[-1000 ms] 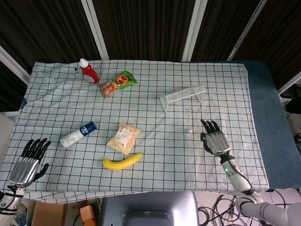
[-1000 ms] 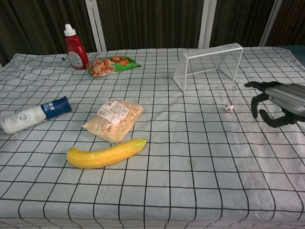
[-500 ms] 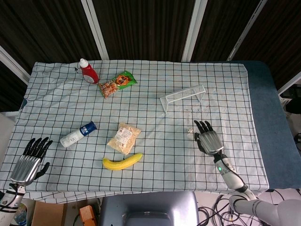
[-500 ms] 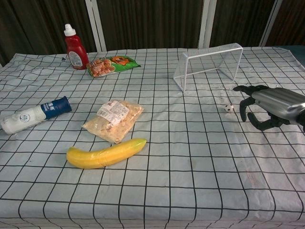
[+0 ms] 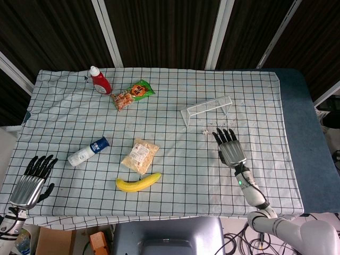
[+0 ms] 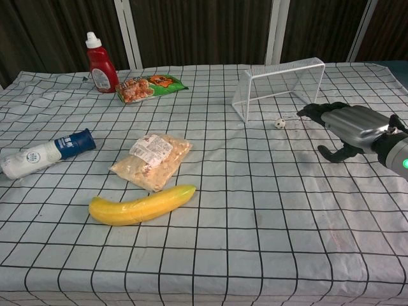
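One small ball (image 6: 279,123) lies just before the wire goal (image 6: 280,86) (not yet inside); our right hand (image 6: 347,124), fingers spread and empty, is down on the table beside it.

Table (image 5: 311,159): dark blue top, bare strip along right edge. White cloth w/ black grid (image 5: 175,111) covers the rest, wrinkled near left edge. Backdrop: dark curtains (image 6: 197,32) w/ white vertical frame bars (image 6: 275,29). Lighting even. Cardboard box (image 5: 53,241) on floor below front left corner.
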`<act>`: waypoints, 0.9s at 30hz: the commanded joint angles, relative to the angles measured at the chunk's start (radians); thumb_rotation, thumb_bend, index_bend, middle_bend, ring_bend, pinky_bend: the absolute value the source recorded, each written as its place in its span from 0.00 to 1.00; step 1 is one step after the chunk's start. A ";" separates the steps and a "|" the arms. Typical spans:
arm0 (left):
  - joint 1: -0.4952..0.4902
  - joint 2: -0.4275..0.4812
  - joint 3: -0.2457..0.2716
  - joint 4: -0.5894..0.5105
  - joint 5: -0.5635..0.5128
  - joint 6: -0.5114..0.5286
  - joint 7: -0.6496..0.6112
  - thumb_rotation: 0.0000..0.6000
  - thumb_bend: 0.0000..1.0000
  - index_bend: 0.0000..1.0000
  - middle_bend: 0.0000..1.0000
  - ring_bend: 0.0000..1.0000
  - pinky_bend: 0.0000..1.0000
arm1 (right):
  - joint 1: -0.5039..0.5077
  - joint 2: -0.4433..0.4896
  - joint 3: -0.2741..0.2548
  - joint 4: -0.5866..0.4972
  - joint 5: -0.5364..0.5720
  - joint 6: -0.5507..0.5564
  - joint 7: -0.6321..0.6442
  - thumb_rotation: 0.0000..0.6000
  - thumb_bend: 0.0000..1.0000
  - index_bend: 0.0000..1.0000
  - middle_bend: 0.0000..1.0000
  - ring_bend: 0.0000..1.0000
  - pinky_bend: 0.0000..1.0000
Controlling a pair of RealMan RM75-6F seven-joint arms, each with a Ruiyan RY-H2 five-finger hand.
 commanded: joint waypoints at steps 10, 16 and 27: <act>0.020 -0.008 0.005 -0.008 0.016 0.044 0.009 1.00 0.41 0.00 0.02 0.00 0.04 | -0.059 0.035 0.004 -0.020 -0.151 0.390 0.202 1.00 0.23 0.00 0.01 0.05 0.00; 0.032 -0.008 0.000 -0.022 0.011 0.062 0.023 1.00 0.41 0.00 0.02 0.00 0.03 | -0.116 0.139 -0.034 -0.169 -0.145 0.393 0.122 1.00 0.23 0.00 0.00 0.00 0.00; 0.079 0.059 -0.021 -0.153 0.001 0.138 0.114 1.00 0.41 0.00 0.02 0.00 0.03 | -0.467 0.572 -0.291 -0.672 -0.213 0.619 -0.014 1.00 0.23 0.00 0.00 0.00 0.00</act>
